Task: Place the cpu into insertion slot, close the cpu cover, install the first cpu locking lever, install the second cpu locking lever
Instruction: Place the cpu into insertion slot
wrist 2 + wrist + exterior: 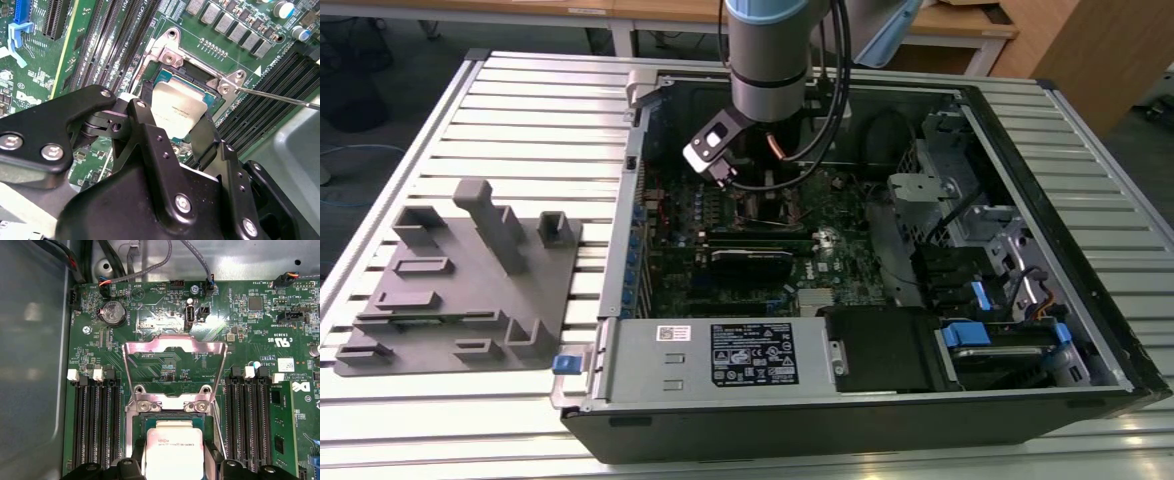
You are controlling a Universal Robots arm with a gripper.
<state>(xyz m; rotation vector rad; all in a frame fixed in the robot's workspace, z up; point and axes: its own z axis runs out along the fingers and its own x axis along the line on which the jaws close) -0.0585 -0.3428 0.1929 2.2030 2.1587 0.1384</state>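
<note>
Exterior view: with the arm [774, 60] reaching straight down into an open computer case [854, 250] on the slatted counter [534, 110], over the far part of the green motherboard [720, 260]. From here, no telling how the fingers stand. On the exterior view's left, well apart from the case, a grey moulded fixture [454, 290].

Second wrist view: black fingers [145, 135] about half open, clenched on the cpu [177, 105] from two opposite edges and touching it on both. So, directly between them, the cpu, lying over the insertion slot [192, 74], its green rim inside the slot's silvery frame; cannot tell whether fully seated. Flat, square, dull silver-grey on top, with faint print at the middle and a thin green border at the edge away from the fingers. From one corner of the slot, a thin locking lever [280, 97] slanting out over the board.

First wrist view: a dark fingertip [136, 460] tight against each side of the cpu [173, 450], within the insertion slot [172, 415]. Just beyond, the cpu cover [175, 347] swung open on its hinge, with circuit board showing through its cut-out window. Long black memory slots [95, 430] flanking both sides.
</note>
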